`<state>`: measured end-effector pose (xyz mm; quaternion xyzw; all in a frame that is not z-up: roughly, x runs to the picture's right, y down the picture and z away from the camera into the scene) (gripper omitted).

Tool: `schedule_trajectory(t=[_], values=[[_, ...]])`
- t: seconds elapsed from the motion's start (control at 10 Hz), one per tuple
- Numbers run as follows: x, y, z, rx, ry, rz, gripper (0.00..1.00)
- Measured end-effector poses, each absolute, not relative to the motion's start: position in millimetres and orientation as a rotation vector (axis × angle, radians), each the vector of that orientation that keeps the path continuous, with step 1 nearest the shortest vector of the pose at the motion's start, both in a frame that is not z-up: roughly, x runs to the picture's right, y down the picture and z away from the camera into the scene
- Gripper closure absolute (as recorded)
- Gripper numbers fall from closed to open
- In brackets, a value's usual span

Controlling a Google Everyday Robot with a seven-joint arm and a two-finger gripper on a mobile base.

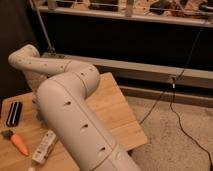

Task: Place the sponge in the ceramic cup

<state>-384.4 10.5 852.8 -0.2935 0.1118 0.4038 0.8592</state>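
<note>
1. Presently, about a quarter of the view is filled by the robot's pale arm (75, 115). It bends over the left part of the wooden desk (115, 107).
2. The end effector is hidden behind the arm's own bulk, somewhere over the left of the desk. It is partly apart, but whether it is clamped on anything cannot be told.
3. Neither the sponge nor the ceramic cup can be made out. Only a small grey-blue patch (37, 107) is seen at the arm's left edge, and which thing it belongs to cannot be told. Whether the sponge already lies in the cup is therefore left unsettled.
4. A black ridged block (14, 113), a carrot (17, 142) and a white packet (44, 145) are seen at the desk's left side, close to the arm.
5. The chief risk is judged to be the blocked view. With the task's things covered by the arm, a sponge resting on the cup's rim or lying beside the cup would not be noticed.
6. A second risk is judged to be contact. The cup could be tipped, or the carrot and packet pushed toward the desk's edge, by a sweep of the arm's thick links.
7. A cable (175, 110) is seen on the floor (165, 145) at the right, with one stretch running up to the desk's edge, and little trouble is expected from it.
8. No brand or label can be read. Dark marks are seen on the white packet, but they cannot be made out.
</note>
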Motion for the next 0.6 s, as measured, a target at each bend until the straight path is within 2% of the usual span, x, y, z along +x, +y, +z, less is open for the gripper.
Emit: schedule_trajectory(t=[0.6], values=[[-420,46,886,-0.619,0.223,0.811,0.35]])
